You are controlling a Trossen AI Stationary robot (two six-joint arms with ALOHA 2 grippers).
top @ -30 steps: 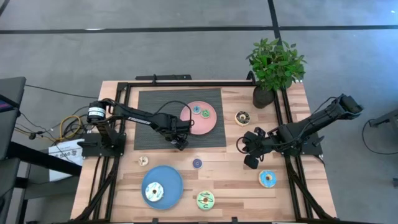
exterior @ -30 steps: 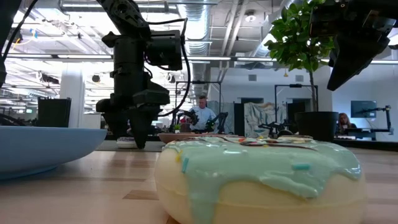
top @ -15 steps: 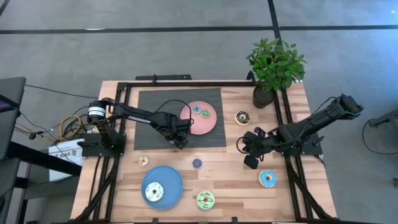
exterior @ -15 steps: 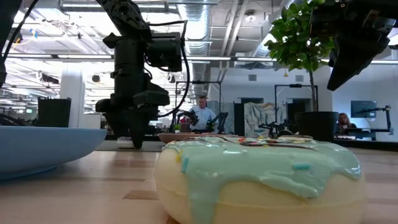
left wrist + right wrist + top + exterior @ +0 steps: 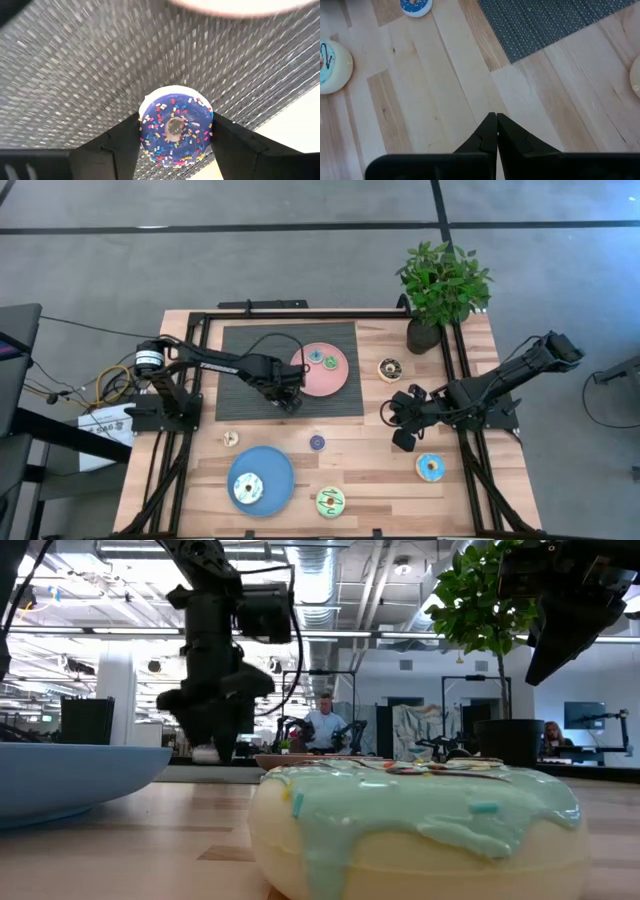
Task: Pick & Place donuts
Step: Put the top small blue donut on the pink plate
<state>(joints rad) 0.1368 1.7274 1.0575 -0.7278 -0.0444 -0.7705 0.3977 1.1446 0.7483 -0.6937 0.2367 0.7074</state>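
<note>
Left gripper [image 5: 175,131] fingers clamped on purple sprinkled donut [image 5: 175,126], above dark mat [image 5: 250,350], frame centre-left. Right gripper [image 5: 496,131] fingers closed, empty, over bench [image 5: 360,470], centre-right.

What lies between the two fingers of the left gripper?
A purple donut with coloured sprinkles sits between the left gripper's fingers, which press against its sides over the dark ribbed mat. This shows in the left wrist view.

2 dark arms [image 5: 215,363], black cables
</note>
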